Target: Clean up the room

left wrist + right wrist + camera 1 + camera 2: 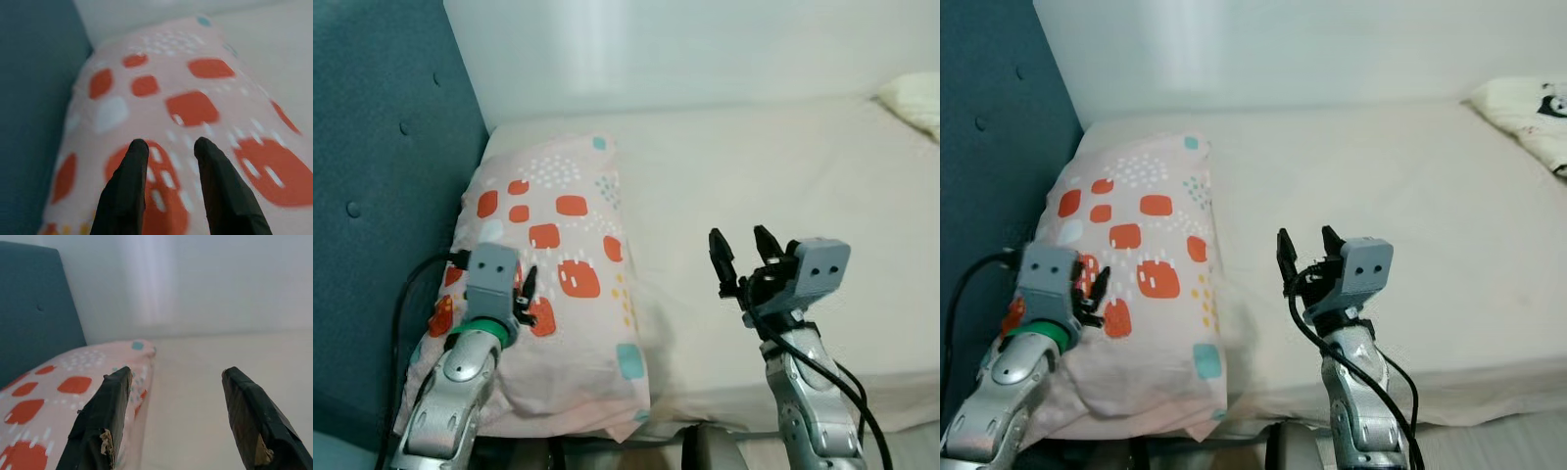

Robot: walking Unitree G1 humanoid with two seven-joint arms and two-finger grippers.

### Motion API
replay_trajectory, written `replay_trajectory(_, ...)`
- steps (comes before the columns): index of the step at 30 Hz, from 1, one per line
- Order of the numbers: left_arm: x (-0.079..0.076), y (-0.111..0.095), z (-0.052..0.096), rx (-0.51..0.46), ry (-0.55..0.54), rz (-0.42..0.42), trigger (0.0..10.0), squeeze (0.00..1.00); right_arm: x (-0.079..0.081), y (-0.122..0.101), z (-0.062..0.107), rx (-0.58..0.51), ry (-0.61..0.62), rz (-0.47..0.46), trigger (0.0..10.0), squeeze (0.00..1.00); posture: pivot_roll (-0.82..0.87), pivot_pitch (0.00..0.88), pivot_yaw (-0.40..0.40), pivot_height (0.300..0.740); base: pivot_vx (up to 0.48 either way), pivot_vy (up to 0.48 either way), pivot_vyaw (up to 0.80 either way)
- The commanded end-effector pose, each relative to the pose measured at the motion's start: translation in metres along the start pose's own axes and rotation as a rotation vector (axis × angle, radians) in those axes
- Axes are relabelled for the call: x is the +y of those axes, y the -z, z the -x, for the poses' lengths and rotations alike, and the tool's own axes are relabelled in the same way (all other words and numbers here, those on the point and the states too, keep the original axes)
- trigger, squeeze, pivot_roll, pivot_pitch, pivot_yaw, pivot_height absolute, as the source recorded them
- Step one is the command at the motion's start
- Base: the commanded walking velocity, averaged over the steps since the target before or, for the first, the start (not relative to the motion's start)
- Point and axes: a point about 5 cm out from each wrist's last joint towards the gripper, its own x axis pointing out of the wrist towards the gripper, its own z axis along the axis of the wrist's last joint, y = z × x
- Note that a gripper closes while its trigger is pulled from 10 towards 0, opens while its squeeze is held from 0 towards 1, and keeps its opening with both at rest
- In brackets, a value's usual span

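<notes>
The patterned pillow (543,294) lies at the bed's (783,176) left end against the teal headboard (372,196); my left hand (525,294) hovers over it, fingers narrowly parted, empty; my right hand (741,253), wide open, waits above the sheet.

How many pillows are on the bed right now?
1 certain: the patterned pillow lies by the teal headboard, under the left end effector. A cream item at the bed's far right edge may be another; it's cut off.
</notes>
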Motion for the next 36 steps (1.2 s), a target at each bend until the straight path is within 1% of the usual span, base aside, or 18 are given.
replay_trajectory(1,0.002,0.002,-0.002,-0.01,-0.026,-0.002,10.0,0.0,0.002,0.002,-0.002,0.004,-0.012,0.019,10.0,0.0,-0.11,0.032,0.078,0.617,0.0,0.0,0.0)
replay_trajectory(5,-0.002,-0.002,-0.007,-0.044,-0.052,-0.011,10.0,0.0,0.004,0.001,-0.003,-0.004,-0.008,0.03,10.0,0.0,-0.11,0.022,0.079,0.622,0.0,0.0,0.0)
replay_trajectory(7,-0.004,-0.011,-0.013,-0.093,-0.064,-0.022,10.0,0.0,0.004,0.002,-0.005,-0.007,0.003,0.033,10.0,0.0,-0.11,0.012,0.078,0.632,0.0,0.0,0.0)
replay_trajectory(9,-0.004,-0.011,-0.013,-0.093,-0.064,-0.022,10.0,0.0,0.004,0.002,-0.005,-0.007,0.003,0.033,10.0,0.0,-0.11,0.012,0.078,0.632,0.0,0.0,0.0)
replay_trajectory(10,-0.005,-0.016,-0.016,-0.114,-0.065,-0.027,10.0,0.0,0.004,0.003,-0.006,-0.006,0.008,0.031,10.0,0.0,-0.11,0.01,0.079,0.637,0.0,0.0,0.0)
replay_trajectory(12,-0.007,-0.025,-0.02,-0.147,-0.051,-0.029,10.0,0.0,0.002,0.005,-0.006,-0.002,0.014,0.028,10.0,0.0,-0.11,0.006,0.078,0.647,0.0,0.0,0.0)
replay_trajectory(13,-0.009,-0.028,-0.021,-0.146,-0.023,-0.011,10.0,0.0,0.001,0.006,-0.005,0.002,0.017,0.027,10.0,0.0,-0.11,0.005,0.078,0.652,0.0,0.0,0.0)
replay_trajectory(14,-0.011,-0.03,-0.021,-0.144,-0.003,0.002,10.0,0.0,0.001,0.007,-0.005,0.005,0.019,0.027,10.0,0.0,-0.11,0.003,0.08,0.657,0.0,0.0,0.0)
replay_trajectory(15,-0.011,-0.03,-0.021,-0.144,-0.003,0.002,10.0,0.0,0.001,0.007,-0.005,0.005,0.019,0.027,10.0,0.0,-0.11,0.003,0.08,0.657,0.0,0.0,0.0)
replay_trajectory(18,-0.017,-0.034,-0.019,-0.161,0.054,0.0,10.0,0.0,-0.003,0.012,-0.003,0.016,0.034,0.027,10.0,0.0,-0.11,0.003,0.087,0.672,0.0,0.0,0.0)
replay_trajectory(24,-0.025,-0.027,-0.018,-0.152,0.087,-0.013,10.0,0.0,-0.003,0.015,0.001,0.025,0.044,0.029,10.0,0.0,-0.12,0.001,0.097,0.692,0.0,0.0,0.0)
replay_trajectory(25,-0.03,-0.021,-0.017,-0.14,0.111,-0.024,10.0,0.0,-0.004,0.018,0.003,0.035,0.049,0.029,10.0,0.0,-0.12,0.0,0.098,0.702,0.0,0.0,0.0)
replay_trajectory(28,-0.032,-0.019,-0.017,-0.134,0.127,-0.03,10.0,0.0,-0.004,0.019,0.004,0.038,0.052,0.03,10.0,0.0,-0.12,0.0,0.099,0.707,0.0,0.0,0.0)
replay_trajectory(31,-0.037,-0.014,-0.015,-0.121,0.164,-0.041,10.0,0.0,-0.006,0.022,0.004,0.045,0.056,0.033,10.0,0.0,-0.13,0.0,0.1,0.722,0.0,0.0,0.0)
replay_trajectory(36,-0.041,-0.008,-0.014,-0.094,0.193,-0.018,10.0,0.0,-0.01,0.026,0.006,0.058,0.064,0.041,10.0,0.0,-0.15,0.0,0.108,0.74,0.0,0.0,0.0)
